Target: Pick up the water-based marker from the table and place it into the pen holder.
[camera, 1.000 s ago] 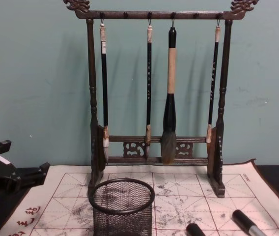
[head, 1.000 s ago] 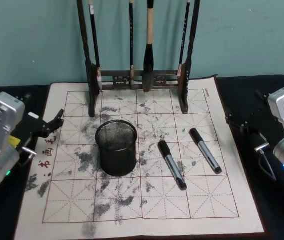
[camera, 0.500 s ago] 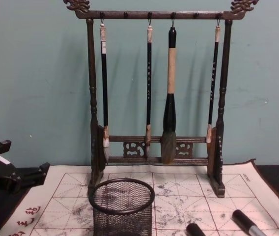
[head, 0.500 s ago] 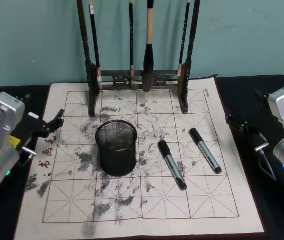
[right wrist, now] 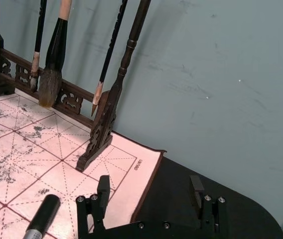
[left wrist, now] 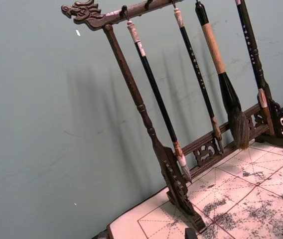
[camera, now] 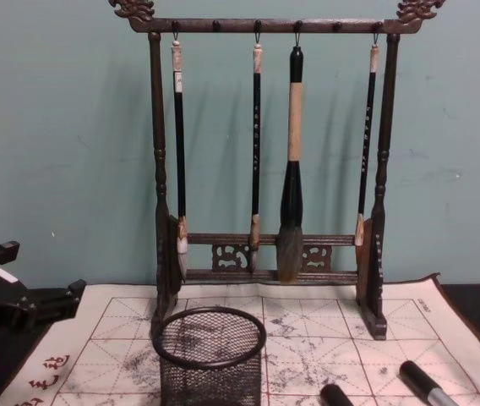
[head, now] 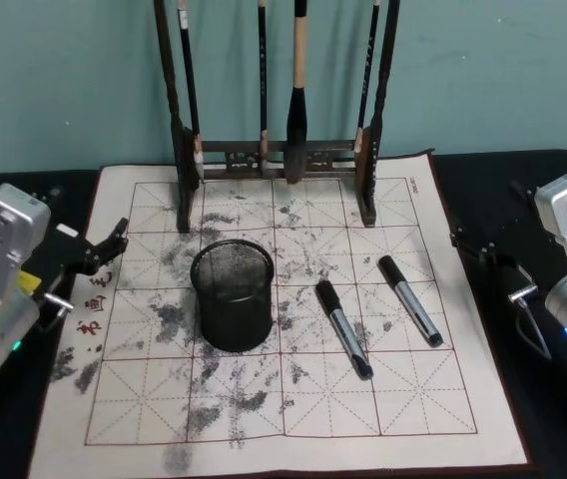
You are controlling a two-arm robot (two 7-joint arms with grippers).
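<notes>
While both arms wait at the sides, layout: an ink-stained, grid-lined calligraphy mat [head: 293, 409] covers the middle of the black worktop [head: 548, 439].
Holder: the black wire-mesh pen holder [head: 232, 319] stands upright on the mat, left of centre and in front of the rack.
Markers: two water-based markers lie flat on the mat to the right of the holder. They are roughly parallel and apart, with their black caps toward the rack.
Closer one: the inner marker [head: 343, 329] lies near the holder without touching it.
Other one: the outer marker [head: 410, 301] lies nearer the mat's right edge.
Rack: a dark wooden brush rack [camera: 223, 25] with dragon-head ends stands on the far part of the mat. Four brushes hang from it, and the thick brush [camera: 292, 169] is third from the left.
Left side: the left gripper [head: 104, 247] is at the mat's left edge, well apart from the holder, with its fingers apart and empty.
Right side: the right gripper [right wrist: 150, 186] is over the dark worktop just off the mat's right edge, with its fingers apart and empty. In the right wrist view a marker cap lies on the mat near one finger.
</notes>
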